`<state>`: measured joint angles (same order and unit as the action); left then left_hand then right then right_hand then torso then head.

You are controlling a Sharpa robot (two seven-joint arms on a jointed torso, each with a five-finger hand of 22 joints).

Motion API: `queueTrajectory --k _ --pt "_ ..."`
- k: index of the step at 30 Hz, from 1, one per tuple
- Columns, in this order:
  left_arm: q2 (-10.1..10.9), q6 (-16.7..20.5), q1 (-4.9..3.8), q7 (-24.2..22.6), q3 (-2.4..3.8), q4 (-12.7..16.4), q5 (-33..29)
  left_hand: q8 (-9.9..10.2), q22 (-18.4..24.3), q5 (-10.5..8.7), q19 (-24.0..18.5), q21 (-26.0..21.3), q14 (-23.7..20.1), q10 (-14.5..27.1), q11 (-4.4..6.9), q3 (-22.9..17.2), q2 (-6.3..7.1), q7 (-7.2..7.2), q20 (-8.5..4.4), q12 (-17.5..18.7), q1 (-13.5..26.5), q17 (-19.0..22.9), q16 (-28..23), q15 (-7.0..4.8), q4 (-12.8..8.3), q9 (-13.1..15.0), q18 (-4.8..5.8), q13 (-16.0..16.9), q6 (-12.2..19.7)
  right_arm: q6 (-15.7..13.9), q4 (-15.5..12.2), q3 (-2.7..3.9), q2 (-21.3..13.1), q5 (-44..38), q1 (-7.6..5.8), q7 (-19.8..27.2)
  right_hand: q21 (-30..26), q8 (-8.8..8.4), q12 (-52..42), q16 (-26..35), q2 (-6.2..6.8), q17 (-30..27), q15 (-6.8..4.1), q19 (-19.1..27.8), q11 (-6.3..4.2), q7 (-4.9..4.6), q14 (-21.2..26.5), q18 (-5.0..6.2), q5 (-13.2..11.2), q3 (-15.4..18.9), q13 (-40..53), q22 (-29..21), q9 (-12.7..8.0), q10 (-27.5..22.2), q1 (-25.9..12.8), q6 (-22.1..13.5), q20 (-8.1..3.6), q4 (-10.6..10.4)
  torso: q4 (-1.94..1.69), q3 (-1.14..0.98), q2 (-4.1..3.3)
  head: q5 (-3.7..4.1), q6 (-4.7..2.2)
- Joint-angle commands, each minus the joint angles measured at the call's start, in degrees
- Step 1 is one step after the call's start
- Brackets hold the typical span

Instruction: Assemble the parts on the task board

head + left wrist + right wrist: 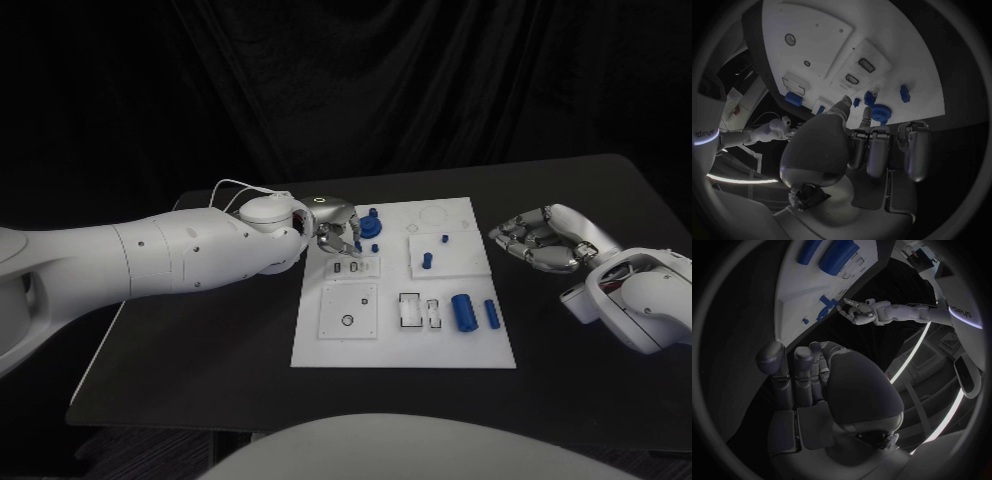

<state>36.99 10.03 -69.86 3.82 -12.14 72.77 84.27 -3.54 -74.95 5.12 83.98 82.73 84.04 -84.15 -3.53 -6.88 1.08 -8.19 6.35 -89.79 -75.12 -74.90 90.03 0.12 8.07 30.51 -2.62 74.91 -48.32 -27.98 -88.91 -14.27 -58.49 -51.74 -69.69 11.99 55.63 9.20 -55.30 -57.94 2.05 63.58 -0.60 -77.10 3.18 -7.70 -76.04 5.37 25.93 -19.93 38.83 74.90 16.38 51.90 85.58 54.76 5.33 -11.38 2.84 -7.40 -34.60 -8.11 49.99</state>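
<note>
lettering "sharpa", partly legible, on arm (962,312)

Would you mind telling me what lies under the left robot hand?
The white task board, with blue parts beside its fingertips. The left robot hand covers whatever sits directly beneath it.

Left hand (335,225) covering part of the task board (404,350) far-left corner, its fingertips' contact with the blue part (371,224) too small to tell
</note>
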Motion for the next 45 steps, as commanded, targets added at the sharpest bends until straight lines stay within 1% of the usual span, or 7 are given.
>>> queueTrajectory --k 1,17,20,22,26,39,45 --pt "-0.2 2.0 0.35 -0.3 0.05 -0.2 0.6 -0.2 -12.6 0.39 1.5 -0.1 6.0 -5.8 -0.06 0.4 0.02 0.02 0.16 -0.2 0.6 -15.1 0.0 0.06 -0.1 -0.3 0.75 15.1 -0.4 0.4 -0.2 0.04 -0.1 0.0 0.1 -0.6 -0.1 0.19 0.0 -0.2 0.08 -0.1 -0.06 -0.2 0.01 -0.01 -0.2 1.01 0.2 -0.4 -0.1 6.7 0.1 0.2 -0.2 -0.2 0.06 0.0 0.08 -0.04 0.06 0.1 0.01" --pt "-0.7 9.4 1.47 1.0 0.06 -0.8 6.4 -2.3 -12.3 2.81 1.1 -0.9 6.0 -5.8 0.91 0.4 -0.65 1.16 -0.46 -0.2 -0.9 -15.1 0.0 -0.73 -1.5 -1.2 0.54 15.1 -4.8 0.4 -0.2 0.04 -0.2 0.0 0.11 -0.6 0.0 0.21 0.0 -0.1 0.07 -0.1 -0.05 -0.2 0.01 -0.01 -0.2 1.01 0.2 -0.4 -0.1 6.7 0.1 0.1 -0.3 -0.2 0.06 0.0 0.31 -0.08 -0.02 0.04 0.01" --pt "-0.4 11.1 1.55 0.2 0.06 -0.3 6.7 -7.5 -12.4 2.97 1.3 -0.6 6.0 -5.8 2.45 1.2 -1.09 2.49 -1.84 -0.2 -1.2 -15.1 0.0 -1.97 -2.8 4.4 0.6 15.1 -5.3 0.5 -0.1 0.04 -0.2 0.0 0.11 -0.7 0.0 0.22 0.0 -0.2 0.09 -0.1 -0.05 -0.2 0.01 -0.01 -0.2 1.0 0.3 -0.4 -0.1 6.7 0.1 0.1 -0.2 -0.2 0.06 0.0 0.34 -0.07 0.02 0.06 0.01" --pt "-0.1 12.0 1.58 -0.2 0.06 -0.1 6.8 -14.2 -12.5 3.16 1.5 -0.4 6.0 -5.8 3.08 2.2 -1.83 3.19 -2.65 -0.2 -1.0 -15.1 0.0 -2.43 -3.7 12.9 0.64 15.1 -2.3 0.5 -0.1 0.04 -0.2 0.0 0.11 -0.7 0.0 0.22 0.0 -0.2 0.09 -0.1 -0.05 -0.2 0.01 -0.01 -0.2 1.0 0.3 -0.4 -0.1 6.7 0.1 0.1 -0.2 -0.2 0.06 0.0 0.35 -0.08 0.03 0.12 0.01" --pt "0.2 13.8 1.63 -0.6 0.06 0.2 6.9 -19.0 -12.6 3.3 1.7 -0.2 6.0 -5.8 3.15 2.5 -2.12 3.56 -2.6 -0.2 -1.0 -15.1 0.0 -2.77 -4.1 19.4 0.75 15.1 0.5 0.6 -0.1 0.04 -0.2 0.0 0.11 -0.7 0.0 0.22 0.0 -0.2 0.09 -0.1 -0.05 -0.2 0.01 -0.01 -0.2 1.0 0.3 -0.4 -0.1 6.7 0.1 0.1 -0.2 -0.2 0.06 0.0 0.32 -0.04 0.07 0.12 0.01" --pt "0.1 10.3 1.91 2.0 0.06 -0.7 7.0 -17.3 -12.4 1.58 1.3 -1.0 6.0 -5.8 1.68 3.4 -1.97 1.78 -1.81 -0.2 0.3 -15.1 0.0 -1.69 -3.4 21.1 0.63 15.1 7.3 0.8 0.1 0.04 0.1 0.0 0.12 -0.8 0.0 0.22 0.0 -0.2 0.09 -0.1 -0.05 -0.2 0.01 -0.01 -0.2 1.0 0.3 -0.4 -0.1 6.7 0.1 0.1 -0.2 -0.2 0.06 0.0 0.17 -0.05 0.03 0.05 0.01" --pt "-0.1 8.0 2.78 3.1 0.06 -1.1 7.0 -8.3 -12.5 0.6 1.5 -0.6 6.0 -5.8 0.8 3.9 -2.05 0.97 -0.75 -0.2 1.0 -15.1 0.0 -0.78 -2.2 12.8 0.68 15.1 3.2 0.8 0.2 0.04 0.1 0.0 0.13 -0.8 0.0 0.22 0.0 -0.2 0.09 -0.1 -0.05 -0.2 0.01 -0.01 -0.2 1.0 0.3 -0.4 -0.1 6.7 0.1 0.1 -0.2 -0.2 0.06 0.0 0.3 -0.04 0.02 0.07 0.01"
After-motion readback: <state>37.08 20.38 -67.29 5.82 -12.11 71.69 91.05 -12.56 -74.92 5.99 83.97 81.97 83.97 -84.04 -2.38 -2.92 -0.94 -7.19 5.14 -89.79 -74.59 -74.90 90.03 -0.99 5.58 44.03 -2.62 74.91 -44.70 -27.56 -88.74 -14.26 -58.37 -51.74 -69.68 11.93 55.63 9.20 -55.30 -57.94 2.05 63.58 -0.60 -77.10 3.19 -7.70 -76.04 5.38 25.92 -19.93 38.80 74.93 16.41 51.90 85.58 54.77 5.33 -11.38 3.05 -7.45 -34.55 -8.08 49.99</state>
